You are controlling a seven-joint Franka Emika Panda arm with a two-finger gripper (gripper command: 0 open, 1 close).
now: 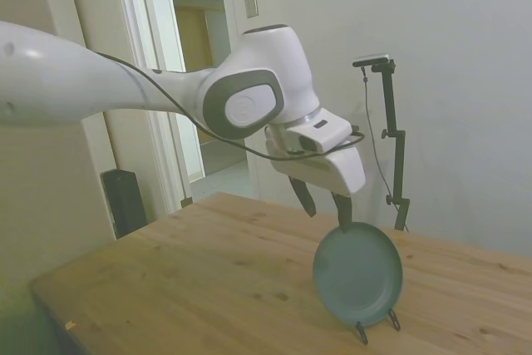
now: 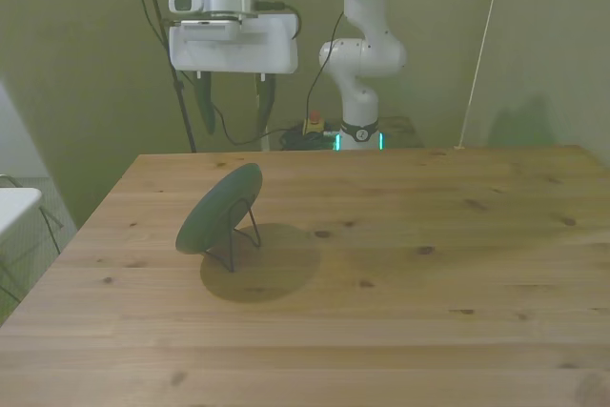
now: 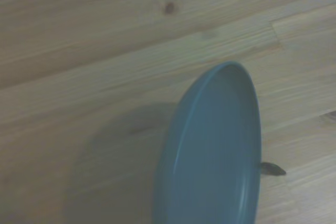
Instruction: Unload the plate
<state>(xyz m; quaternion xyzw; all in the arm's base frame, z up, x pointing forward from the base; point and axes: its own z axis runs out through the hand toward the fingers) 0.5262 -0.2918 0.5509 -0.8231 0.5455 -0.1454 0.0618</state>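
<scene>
A dull teal plate (image 1: pixel 357 273) stands on edge, leaning back in a thin black wire stand (image 1: pixel 362 335) on the wooden table. In the front view the plate (image 2: pixel 219 209) sits toward that view's left, with the stand (image 2: pixel 244 232) on its near right side. My gripper (image 2: pixel 236 129) hangs open above the plate's upper rim, with nothing between its fingers. In the side view the gripper (image 1: pixel 328 219) is just over the rim, one fingertip (image 1: pixel 344 224) close to it. The wrist view looks down on the plate (image 3: pixel 215 150) from close by.
The wooden table (image 2: pixel 429 264) stretches bare to the front view's right and toward its near edge. A doorway (image 1: pixel 199 81) and a dark box (image 1: pixel 125 201) on the floor lie beyond the table's far side in the side view.
</scene>
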